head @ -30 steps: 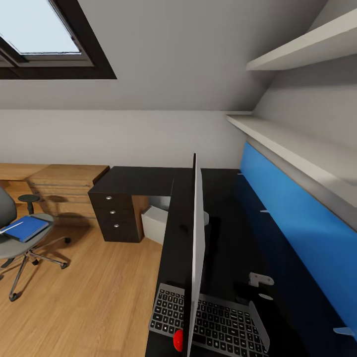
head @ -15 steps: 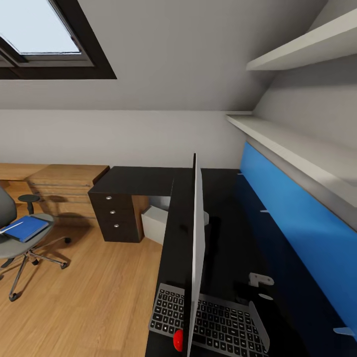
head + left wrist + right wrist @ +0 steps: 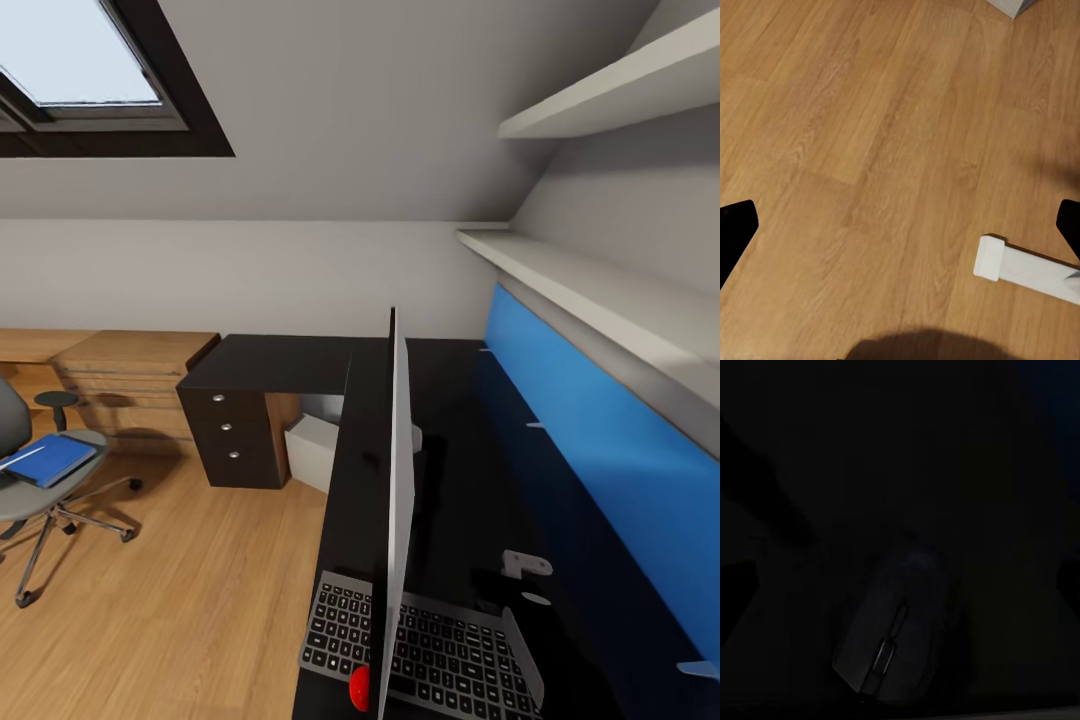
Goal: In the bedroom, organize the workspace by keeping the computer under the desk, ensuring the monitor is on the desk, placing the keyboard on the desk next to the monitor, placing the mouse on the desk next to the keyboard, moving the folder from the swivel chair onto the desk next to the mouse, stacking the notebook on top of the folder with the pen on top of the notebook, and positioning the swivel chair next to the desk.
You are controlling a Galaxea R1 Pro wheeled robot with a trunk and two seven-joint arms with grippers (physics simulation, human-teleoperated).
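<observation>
The mouse (image 3: 896, 634) lies loose between the right hand's (image 3: 900, 577) wide-spread, empty fingers.

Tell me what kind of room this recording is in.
Likely an attic room set up as a home office: a skylight in a sloped ceiling, a black desk carrying a monitor and keyboard, and a swivel chair on wood flooring.

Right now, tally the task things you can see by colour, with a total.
Black: 4 – desk, monitor, keyboard, mouse
Blue: 1 – folder
Grey: 2 – swivel chair, computer
White: 1 – pen
Total: 8
</observation>
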